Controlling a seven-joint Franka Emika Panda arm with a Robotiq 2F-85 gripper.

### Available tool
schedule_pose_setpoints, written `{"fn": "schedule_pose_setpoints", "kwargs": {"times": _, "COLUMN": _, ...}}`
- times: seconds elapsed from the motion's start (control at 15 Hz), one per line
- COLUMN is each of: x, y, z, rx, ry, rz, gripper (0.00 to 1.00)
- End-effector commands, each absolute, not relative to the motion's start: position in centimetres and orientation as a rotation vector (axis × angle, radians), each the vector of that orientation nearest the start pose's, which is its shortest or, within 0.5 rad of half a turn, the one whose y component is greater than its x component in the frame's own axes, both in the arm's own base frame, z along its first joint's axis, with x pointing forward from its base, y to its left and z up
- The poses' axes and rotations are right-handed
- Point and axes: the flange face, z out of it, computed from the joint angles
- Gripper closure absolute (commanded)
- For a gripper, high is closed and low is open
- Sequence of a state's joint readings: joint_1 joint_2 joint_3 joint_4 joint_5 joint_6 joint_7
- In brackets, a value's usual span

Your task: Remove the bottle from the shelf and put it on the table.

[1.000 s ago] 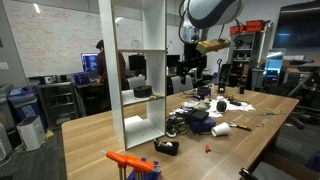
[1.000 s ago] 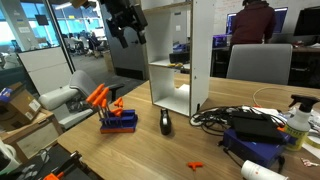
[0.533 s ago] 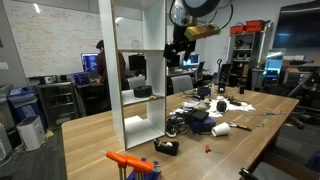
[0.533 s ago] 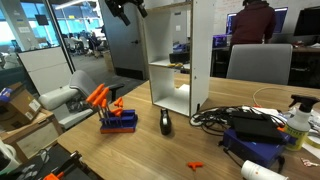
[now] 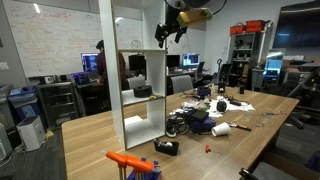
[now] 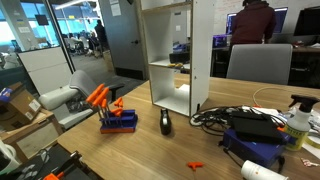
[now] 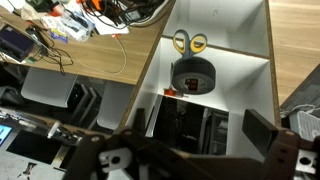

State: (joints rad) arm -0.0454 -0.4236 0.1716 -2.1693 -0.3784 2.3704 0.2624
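Observation:
The tall white shelf (image 5: pixel 128 70) stands on the light-brown wooden table (image 5: pixel 95 140) and shows in both exterior views (image 6: pixel 180 55). My gripper (image 5: pixel 172 33) hangs high beside the shelf's upper part, open and empty. In the wrist view its two dark fingers (image 7: pixel 200 125) spread wide over the shelf's compartments (image 7: pixel 250 60). A dark round object (image 7: pixel 193 75) sits on one shelf board, with yellow-handled scissors (image 7: pixel 190 42) on the board past it. The dark object is a roll of tape, not the bottle. It also shows in an exterior view (image 5: pixel 142 91).
On the table: a blue and orange tool holder (image 6: pixel 115 115), a black mouse (image 6: pixel 166 122), a cable tangle (image 6: pixel 235 115), a blue box (image 6: pixel 260 150), a pale black-topped bottle (image 6: pixel 297 118), and a black tape measure (image 5: pixel 167 146). Office chairs and desks stand behind.
My arm has risen and swung toward the shelf. The gripper has left the top of one exterior view and now sits higher, next to the shelf's upper part.

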Motion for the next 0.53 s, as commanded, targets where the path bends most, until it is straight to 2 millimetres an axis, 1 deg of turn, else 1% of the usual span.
{"fn": "schedule_pose_setpoints", "kwargs": {"times": 0.0, "x": 49.7, "y": 7.1, "z": 65.3, "rx": -3.148, "ry": -0.031, "rz": -1.3, "gripper": 0.0}}
{"fn": "schedule_pose_setpoints", "kwargs": {"times": 0.2, "x": 52.1, "y": 7.0, "z": 65.6, "rx": -3.06, "ry": 0.064, "rz": -1.393, "gripper": 0.0}}
{"fn": "schedule_pose_setpoints", "kwargs": {"times": 0.47, "x": 56.2, "y": 7.0, "z": 65.7, "rx": -2.966, "ry": 0.162, "rz": -1.505, "gripper": 0.0}}
